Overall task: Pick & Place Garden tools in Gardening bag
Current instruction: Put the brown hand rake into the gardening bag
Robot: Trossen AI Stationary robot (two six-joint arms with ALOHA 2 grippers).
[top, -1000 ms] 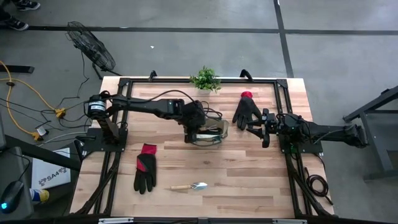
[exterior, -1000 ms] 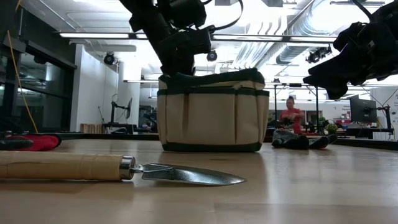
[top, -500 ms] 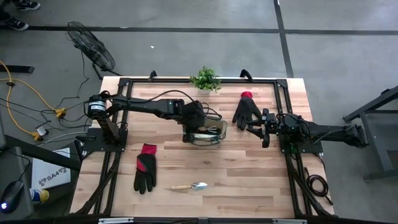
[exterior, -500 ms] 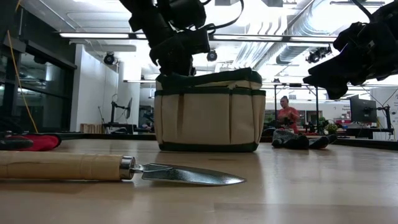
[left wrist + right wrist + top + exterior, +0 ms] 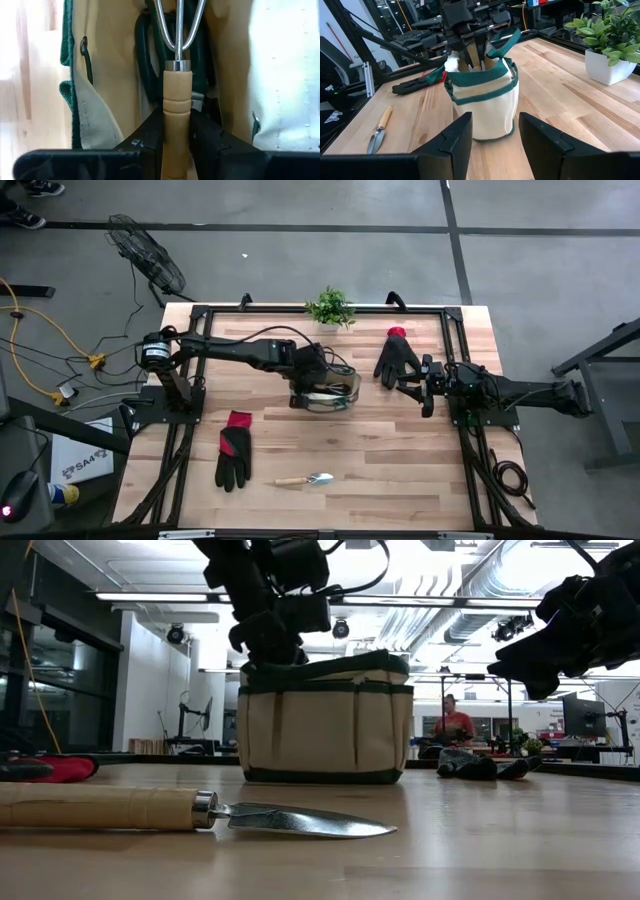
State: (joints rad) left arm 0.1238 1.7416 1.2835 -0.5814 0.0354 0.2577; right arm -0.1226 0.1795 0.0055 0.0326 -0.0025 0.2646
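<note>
The left end effector [image 5: 177, 145] is over the mouth of the gardening bag [image 5: 328, 391], near the middle of the counter [image 5: 400, 470], and its fingers pinch the wooden handle of a small hand rake [image 5: 177, 75] whose metal prongs point down into the bag. Compared with a second ago, the bag has shifted a little toward the left arm's side; in the low view it has slid sideways and the arm stands more over its edge. I judge that the rake is pushing or dragging the soft bag as it goes in, so the release is not safe yet and the bag could tip.

The right end effector [image 5: 490, 137] waits beside the bag, near the black glove [image 5: 397, 358] at the far right of the counter, with its fingers spread and empty.

A second glove [image 5: 234, 447] and a wooden-handled trowel [image 5: 305, 479] lie on the near part of the counter, outside the bag. The small potted plant [image 5: 330, 307] stands at the far edge.
</note>
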